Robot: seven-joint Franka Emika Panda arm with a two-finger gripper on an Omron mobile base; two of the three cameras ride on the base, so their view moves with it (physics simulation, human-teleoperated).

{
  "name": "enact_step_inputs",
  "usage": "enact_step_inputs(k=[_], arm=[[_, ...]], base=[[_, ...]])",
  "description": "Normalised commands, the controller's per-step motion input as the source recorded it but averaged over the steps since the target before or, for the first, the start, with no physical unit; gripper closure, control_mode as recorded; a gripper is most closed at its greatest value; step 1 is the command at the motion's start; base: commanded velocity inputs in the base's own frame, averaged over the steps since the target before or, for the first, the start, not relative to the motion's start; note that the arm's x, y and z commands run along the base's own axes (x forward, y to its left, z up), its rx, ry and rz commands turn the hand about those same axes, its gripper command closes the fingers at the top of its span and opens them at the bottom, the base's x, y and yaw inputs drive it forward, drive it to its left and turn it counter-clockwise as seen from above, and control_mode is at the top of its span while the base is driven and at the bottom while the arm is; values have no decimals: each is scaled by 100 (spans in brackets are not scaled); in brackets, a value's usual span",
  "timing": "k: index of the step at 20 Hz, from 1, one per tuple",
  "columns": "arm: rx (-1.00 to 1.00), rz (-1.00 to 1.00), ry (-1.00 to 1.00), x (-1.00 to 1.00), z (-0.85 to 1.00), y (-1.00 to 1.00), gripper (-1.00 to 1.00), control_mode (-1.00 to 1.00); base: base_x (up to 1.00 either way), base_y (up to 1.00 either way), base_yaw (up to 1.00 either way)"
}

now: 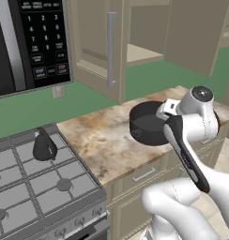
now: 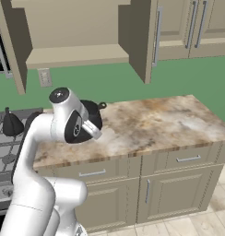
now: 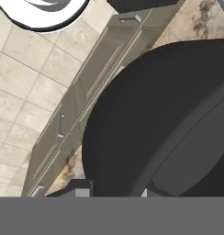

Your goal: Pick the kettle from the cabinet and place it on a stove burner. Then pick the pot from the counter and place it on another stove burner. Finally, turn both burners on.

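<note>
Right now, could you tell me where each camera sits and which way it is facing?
Left base view: behind the arm's left, looking down over the kettle on the stove and the pot; the arm rises lower right.
Right base view: behind its right, facing the counter, with the same pot and kettle; the arm rises lower left.
Hand view: on the hand, close on the pot's rim, with the gripper shut on it.

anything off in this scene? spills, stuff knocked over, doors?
Only oddity: the cabinet door hangs wide open over the counter, shelf bare. The kettle stands upright on a stove burner. The pot is held above the counter, the gripper shut on its rim. No spills visible.
</note>
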Motion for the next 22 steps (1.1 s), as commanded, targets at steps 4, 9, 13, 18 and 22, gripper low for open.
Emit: enact_step_inputs(k=[4,9,13,18,22], arm=[[0,0,0,-54,13,-5,100,-100],[0,-1,0,-49,6,-3,100,-100],[0,0,0,-7,0,0,100,-100],[0,0,-2,-7,0,0,100,-100],[0,0,-5,-22,0,0,100,100]], base=[[0,0,0],[0,0,0],[0,0,0],[0,0,0],[-25,0,0]])
